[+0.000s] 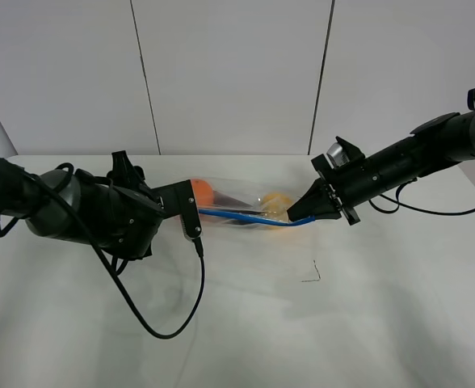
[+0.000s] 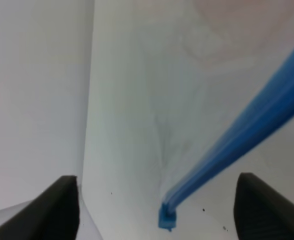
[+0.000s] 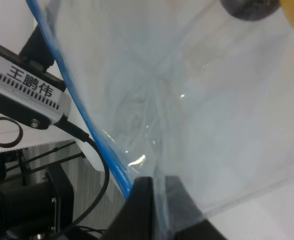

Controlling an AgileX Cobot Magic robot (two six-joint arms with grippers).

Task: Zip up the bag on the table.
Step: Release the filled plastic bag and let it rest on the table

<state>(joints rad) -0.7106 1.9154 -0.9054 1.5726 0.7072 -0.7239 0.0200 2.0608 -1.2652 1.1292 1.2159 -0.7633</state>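
Note:
The clear bag (image 1: 241,202) lies on the white table (image 1: 342,323), stretched between my two grippers. Its blue zipper strip (image 1: 254,217) runs along the near edge. Orange (image 1: 203,192), yellow (image 1: 276,202) and dark purple produce show through it. My left gripper (image 1: 192,217) is at the bag's left end. In the left wrist view its fingers (image 2: 54,210) stand wide apart, with the zipper's blue end piece (image 2: 167,218) between them. My right gripper (image 1: 320,208) is at the right end. In the right wrist view its fingers (image 3: 143,207) are pinched on the plastic (image 3: 187,100) beside the blue strip (image 3: 87,125).
A black cable (image 1: 181,319) from the left arm loops over the table in front. A small dark thread-like mark (image 1: 313,275) lies on the table ahead of the bag. White panelled wall (image 1: 229,73) stands behind.

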